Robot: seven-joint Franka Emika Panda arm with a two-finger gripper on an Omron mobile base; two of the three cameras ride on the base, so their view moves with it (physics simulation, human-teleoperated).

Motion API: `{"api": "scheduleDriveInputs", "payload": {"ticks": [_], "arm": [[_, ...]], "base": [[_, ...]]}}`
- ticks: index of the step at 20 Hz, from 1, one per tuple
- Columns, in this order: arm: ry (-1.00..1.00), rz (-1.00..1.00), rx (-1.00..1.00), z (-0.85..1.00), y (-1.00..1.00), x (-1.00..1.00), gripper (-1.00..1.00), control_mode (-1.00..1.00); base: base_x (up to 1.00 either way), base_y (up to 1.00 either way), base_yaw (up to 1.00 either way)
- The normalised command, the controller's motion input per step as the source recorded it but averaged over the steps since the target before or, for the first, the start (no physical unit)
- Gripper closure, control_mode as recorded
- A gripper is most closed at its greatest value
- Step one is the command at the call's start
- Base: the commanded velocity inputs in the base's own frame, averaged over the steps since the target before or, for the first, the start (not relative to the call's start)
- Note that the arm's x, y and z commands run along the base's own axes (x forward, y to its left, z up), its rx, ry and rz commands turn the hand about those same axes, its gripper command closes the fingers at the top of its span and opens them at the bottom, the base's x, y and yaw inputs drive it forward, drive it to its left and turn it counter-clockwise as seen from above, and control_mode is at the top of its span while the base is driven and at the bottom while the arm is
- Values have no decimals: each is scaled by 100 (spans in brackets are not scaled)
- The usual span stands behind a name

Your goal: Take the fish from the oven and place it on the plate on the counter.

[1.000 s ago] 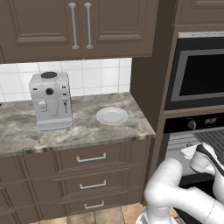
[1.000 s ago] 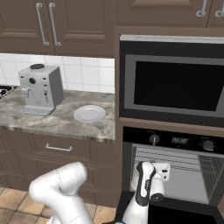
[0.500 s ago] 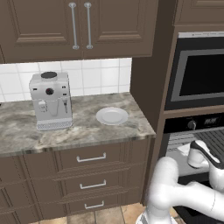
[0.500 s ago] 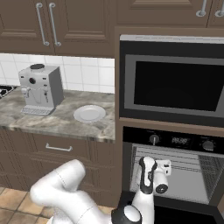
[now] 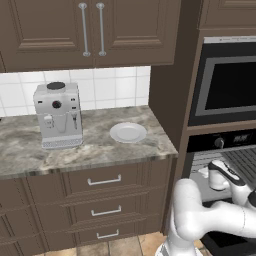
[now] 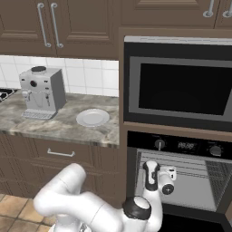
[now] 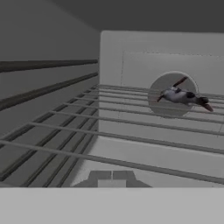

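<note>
White end effector (image 6: 170, 176) at the oven (image 6: 181, 181) mouth, grip width can't tell | fish (image 7: 183, 96) lying on wire rack (image 7: 122, 127) further in, well apart | plate (image 5: 128, 132) bare on desk (image 5: 95, 150) beside coffee machine (image 5: 57, 115)

Plate (image 5: 128, 132) on desk (image 5: 90, 152), right of coffee machine (image 5: 57, 121). Oven (image 6: 181, 181) right of desk, below microwave (image 6: 179, 88). Fish (image 7: 183, 97) on wire rack (image 7: 113, 127) inside oven, toward the back. Drawers (image 5: 102, 200) under desk, cabinets (image 5: 90, 30) above.
</note>
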Motion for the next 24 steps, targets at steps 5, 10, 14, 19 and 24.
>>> {"api": "scheduleDriveInputs", "payload": {"ticks": [5, 10, 14, 19, 24], "arm": [[2, 0, 0, -100, 0, 10, 100, -100], [0, 1, 1, -96, 0, 1, 100, -100], [4, 0, 1, -100, 0, 0, 100, -100], [5, 0, -8, -100, 8, -22, 100, -100], [17, 0, -15, -100, 13, -75, 100, -100]], "base": [[0, 0, 0], [0, 0, 0], [0, 0, 0], [0, 0, 0], [0, 0, 0]]}}
